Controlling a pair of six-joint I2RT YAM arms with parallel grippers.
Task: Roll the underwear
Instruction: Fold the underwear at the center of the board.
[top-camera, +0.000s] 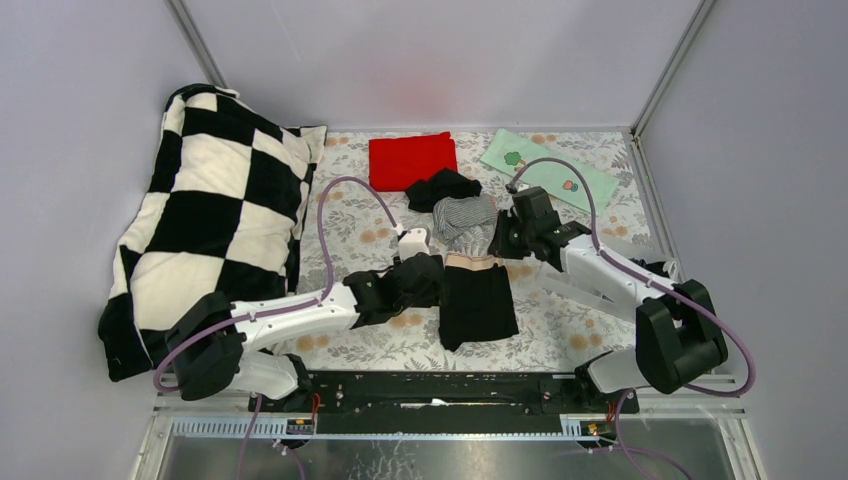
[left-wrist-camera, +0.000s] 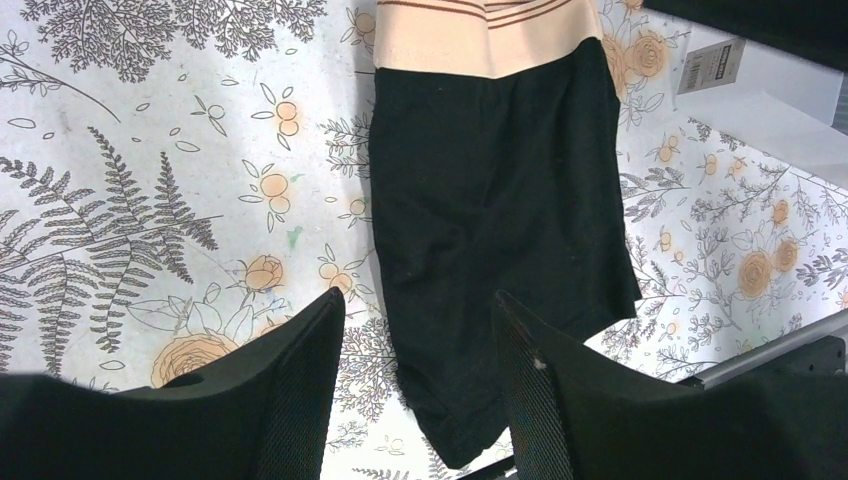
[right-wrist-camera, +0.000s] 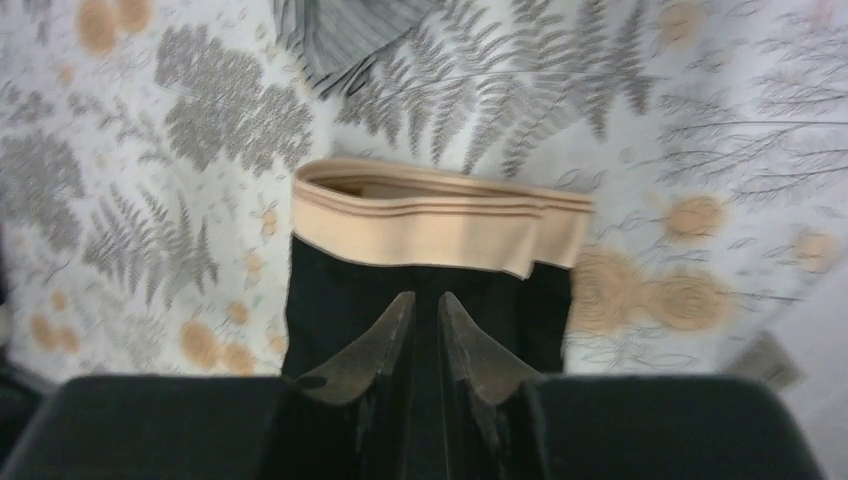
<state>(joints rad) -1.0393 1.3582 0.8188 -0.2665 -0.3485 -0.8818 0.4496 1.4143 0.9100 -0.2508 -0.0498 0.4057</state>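
Observation:
A black brief with a tan waistband (top-camera: 478, 300) lies folded into a broad panel at the table's middle, waistband at the far end. In the left wrist view (left-wrist-camera: 490, 190) my left gripper (left-wrist-camera: 416, 294) is open over its near left edge and holds nothing; it sits at the panel's left side (top-camera: 432, 272). My right gripper (right-wrist-camera: 425, 296) is shut, with its tips over the black cloth just short of the waistband (right-wrist-camera: 430, 225), at the panel's far right corner (top-camera: 503, 243). A grey pinstriped brief (top-camera: 465, 218) and a crumpled black brief (top-camera: 442, 188) lie behind it.
A red cloth (top-camera: 412, 160) and a pale green printed cloth (top-camera: 548, 170) lie at the back. A black-and-white checkered pillow (top-camera: 210, 220) fills the left side. A black rail (top-camera: 430, 392) runs along the near edge. Grey walls enclose the table.

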